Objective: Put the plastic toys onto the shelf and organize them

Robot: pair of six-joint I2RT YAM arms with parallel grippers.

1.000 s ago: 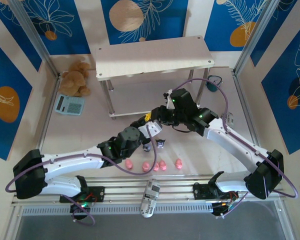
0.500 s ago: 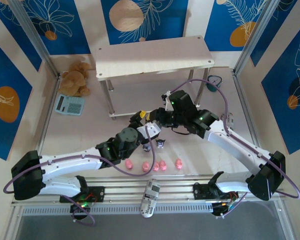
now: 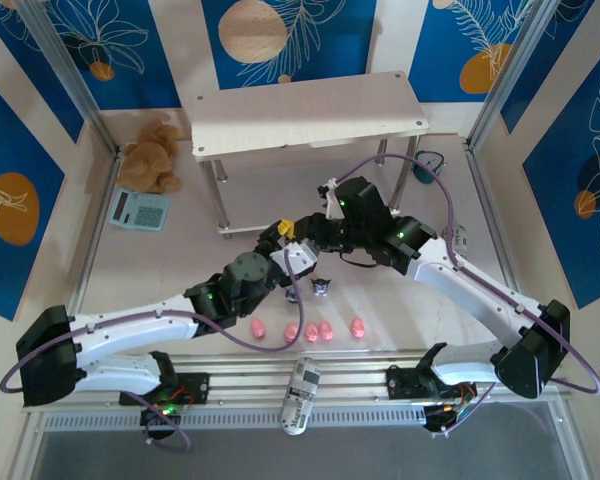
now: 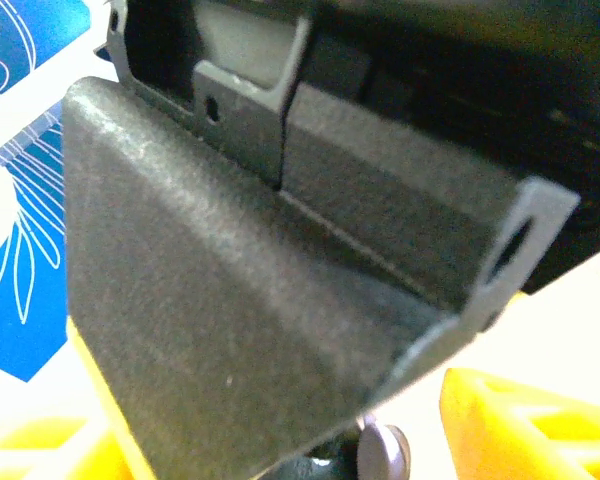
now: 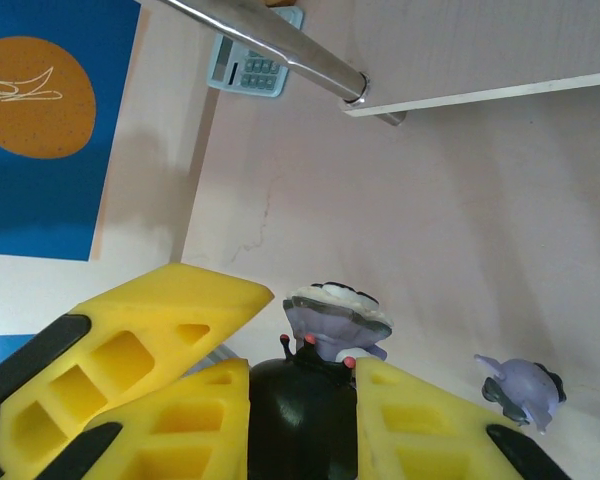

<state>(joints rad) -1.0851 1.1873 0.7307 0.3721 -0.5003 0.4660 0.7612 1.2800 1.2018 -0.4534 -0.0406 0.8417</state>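
High over the table in front of the shelf (image 3: 310, 110), my right gripper (image 3: 307, 233) is shut on a dark purple-and-white figurine (image 5: 335, 315), gripped between its yellow fingers (image 5: 420, 420). My left gripper (image 3: 280, 238) sits right against it from the left, jaws spread, with the right arm's dark housing (image 4: 230, 290) close in front of its camera. One yellow finger of the left gripper (image 5: 130, 345) shows in the right wrist view. Two more purple figurines (image 3: 321, 287) (image 3: 293, 295) stand on the table. Several pink pigs (image 3: 311, 333) lie in a row near the front edge.
A brown teddy bear (image 3: 152, 155) and a teal calculator (image 3: 140, 210) lie left of the shelf. The shelf's metal leg (image 5: 270, 40) and lower board (image 5: 500, 50) are just ahead of the right gripper. A white-grey cylinder (image 3: 300, 395) lies on the front rail.
My left arm has hardly moved, keeping its gripper up against the right gripper. The right gripper with the figurine has shifted slightly to the left.
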